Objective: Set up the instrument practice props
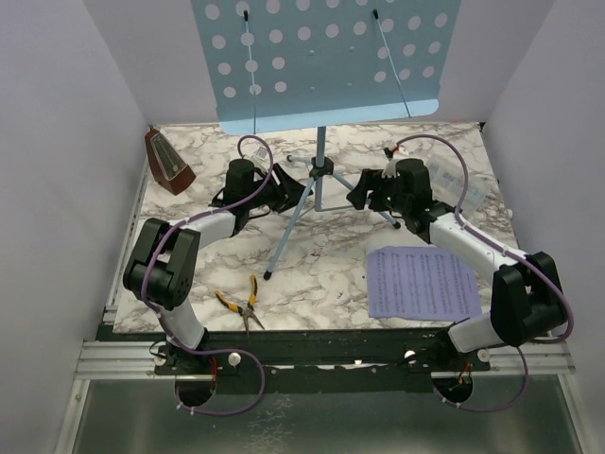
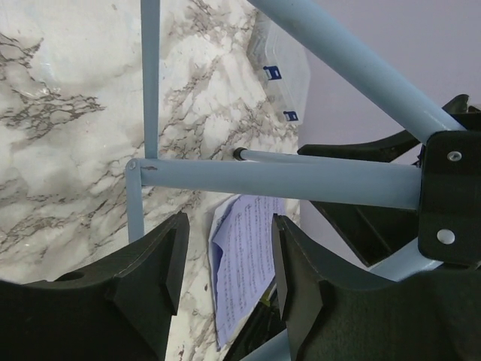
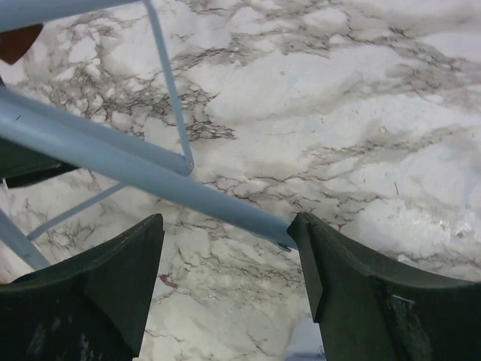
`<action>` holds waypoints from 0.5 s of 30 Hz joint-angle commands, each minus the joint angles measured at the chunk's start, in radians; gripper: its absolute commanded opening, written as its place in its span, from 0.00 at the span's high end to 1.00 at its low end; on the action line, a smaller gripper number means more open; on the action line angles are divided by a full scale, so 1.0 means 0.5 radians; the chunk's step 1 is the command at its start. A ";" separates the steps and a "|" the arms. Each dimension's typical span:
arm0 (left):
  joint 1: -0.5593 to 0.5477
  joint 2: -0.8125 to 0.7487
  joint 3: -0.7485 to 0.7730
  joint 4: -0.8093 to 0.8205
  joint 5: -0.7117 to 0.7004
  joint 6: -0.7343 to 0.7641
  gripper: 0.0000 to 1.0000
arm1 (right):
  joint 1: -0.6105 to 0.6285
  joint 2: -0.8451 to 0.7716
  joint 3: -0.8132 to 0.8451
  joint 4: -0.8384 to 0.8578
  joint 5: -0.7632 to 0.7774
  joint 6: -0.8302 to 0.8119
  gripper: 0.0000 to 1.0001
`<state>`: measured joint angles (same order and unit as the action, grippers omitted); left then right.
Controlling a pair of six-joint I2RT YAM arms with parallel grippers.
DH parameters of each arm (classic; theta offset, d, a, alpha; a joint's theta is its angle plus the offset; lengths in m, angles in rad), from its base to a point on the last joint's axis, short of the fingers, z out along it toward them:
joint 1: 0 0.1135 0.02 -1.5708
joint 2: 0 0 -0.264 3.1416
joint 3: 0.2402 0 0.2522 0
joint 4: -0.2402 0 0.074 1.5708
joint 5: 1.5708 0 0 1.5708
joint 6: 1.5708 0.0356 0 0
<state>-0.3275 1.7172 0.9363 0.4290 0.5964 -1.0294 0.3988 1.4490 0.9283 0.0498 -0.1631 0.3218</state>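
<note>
The light blue music stand (image 1: 321, 57) stands upright at the back middle, its perforated desk high up and its tripod legs (image 1: 293, 222) spread on the marble table. My left gripper (image 1: 289, 193) is open beside the stand's left leg; in the left wrist view (image 2: 225, 248) the lower end of the centre pole crosses just beyond the jaws. My right gripper (image 1: 363, 195) is open beside the right leg (image 3: 150, 173), which runs on behind its right finger (image 3: 331, 263). The sheet of music (image 1: 423, 282) lies flat at the front right and shows between the left fingers (image 2: 244, 263). The brown metronome (image 1: 168, 163) stands at the back left.
Yellow-handled pliers (image 1: 241, 303) lie near the front edge, left of centre. A clear plastic box (image 1: 463, 184) sits at the back right by the wall and shows in the left wrist view (image 2: 282, 68). White walls enclose the table on three sides.
</note>
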 commanded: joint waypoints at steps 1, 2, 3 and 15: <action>-0.083 0.022 -0.047 0.109 0.148 -0.058 0.47 | -0.009 0.025 -0.053 -0.207 0.166 0.315 0.25; -0.091 0.020 -0.050 0.114 0.146 -0.053 0.47 | -0.009 0.016 -0.060 -0.235 0.242 0.359 0.24; -0.095 0.017 -0.050 0.115 0.142 -0.046 0.47 | -0.010 -0.001 -0.073 -0.259 0.291 0.403 0.25; -0.057 -0.020 -0.067 0.128 0.115 -0.068 0.36 | -0.028 -0.458 -0.206 -0.706 0.907 0.427 0.20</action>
<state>-0.3599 1.7214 0.9184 0.4648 0.6170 -1.0595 0.3904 1.3293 0.8631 -0.1921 0.1822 0.4858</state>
